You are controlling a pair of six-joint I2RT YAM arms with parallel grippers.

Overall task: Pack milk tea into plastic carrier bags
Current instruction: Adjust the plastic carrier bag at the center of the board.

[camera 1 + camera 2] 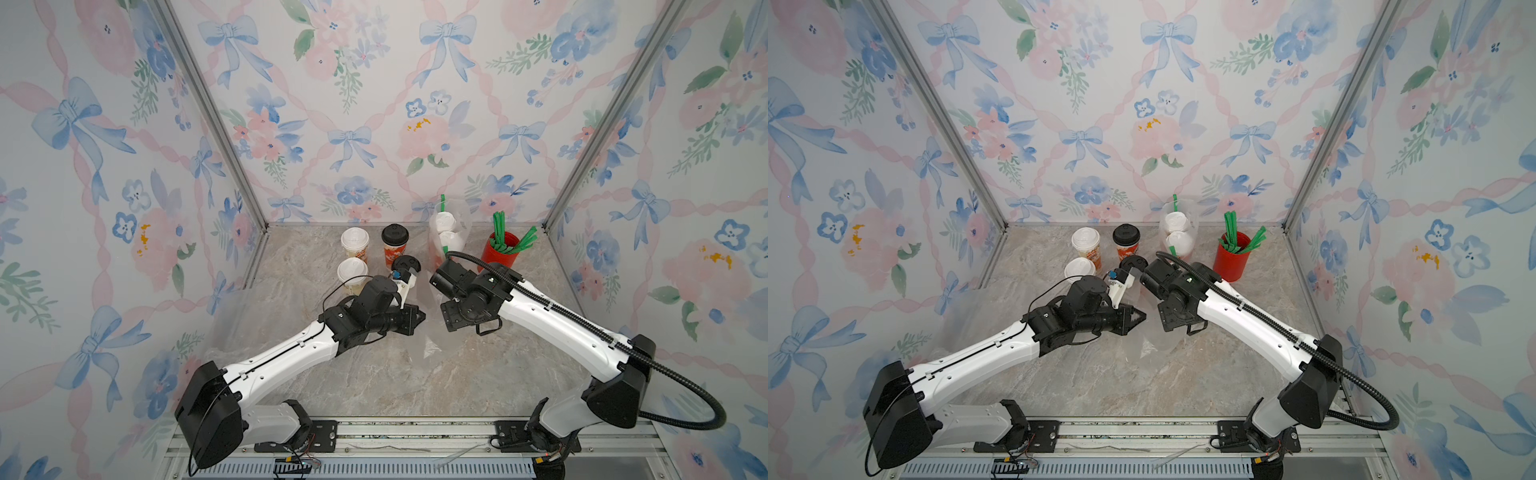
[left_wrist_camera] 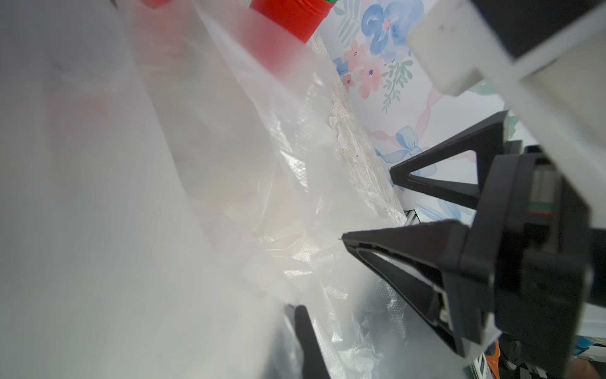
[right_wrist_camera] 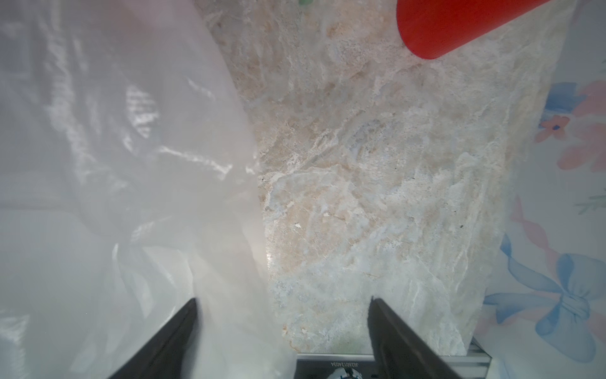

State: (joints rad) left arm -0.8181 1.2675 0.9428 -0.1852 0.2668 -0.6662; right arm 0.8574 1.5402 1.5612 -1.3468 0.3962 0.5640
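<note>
One packed bag (image 1: 466,232) holds two white-lidded cups (image 1: 443,220) (four loose cups (image 1: 354,246) unpacked), left gripper (image 1: 418,318) pinched shut on second bag (image 1: 432,345), right gripper (image 3: 283,299) jaws apart alongside.

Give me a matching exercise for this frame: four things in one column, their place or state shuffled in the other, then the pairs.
Things
1. left claw
2. right claw
3. bunch of green straws
4. upright bag at the back

Place or state
A. holds two white-lidded cups
B. open
C. standing in the red cup
D. shut on the loose bag

Pairs: 1-D, 2-B, 3-C, 4-A
</note>
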